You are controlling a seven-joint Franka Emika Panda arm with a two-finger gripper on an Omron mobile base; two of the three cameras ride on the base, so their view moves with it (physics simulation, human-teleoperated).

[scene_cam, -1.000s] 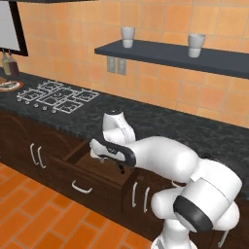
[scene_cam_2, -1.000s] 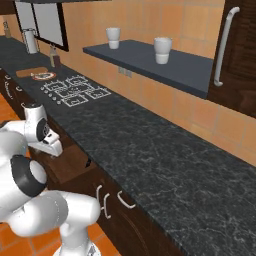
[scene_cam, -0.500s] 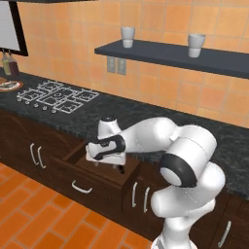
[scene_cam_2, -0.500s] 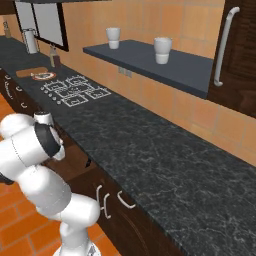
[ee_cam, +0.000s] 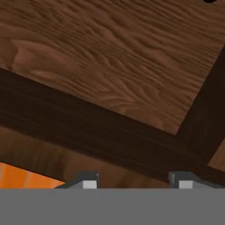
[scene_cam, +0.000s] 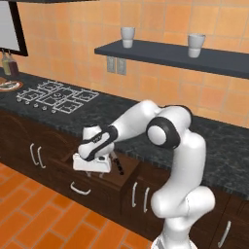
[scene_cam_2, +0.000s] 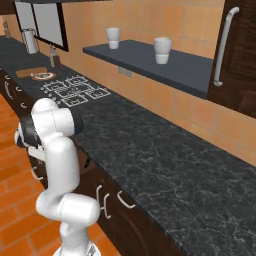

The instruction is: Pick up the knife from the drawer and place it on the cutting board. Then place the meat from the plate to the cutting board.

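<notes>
One tabletop (scene_cam: pixel 219 146): black marbled, running along the wall above the cabinets.
Drawer (scene_cam: pixel 104 187): pulled out below the tabletop edge; my hand is down at its front wall.
Plate (scene_cam: pixel 8 86): far left end of the tabletop, well apart from the drawer.
Knife (scene_cam: pixel 118 165): slim dark shape in the drawer just beside my hand, likely its handle; I can't be sure.
Fingers (ee_cam: pixel 90 183): tips apart, part-way open, and I see nothing between them.
</notes>
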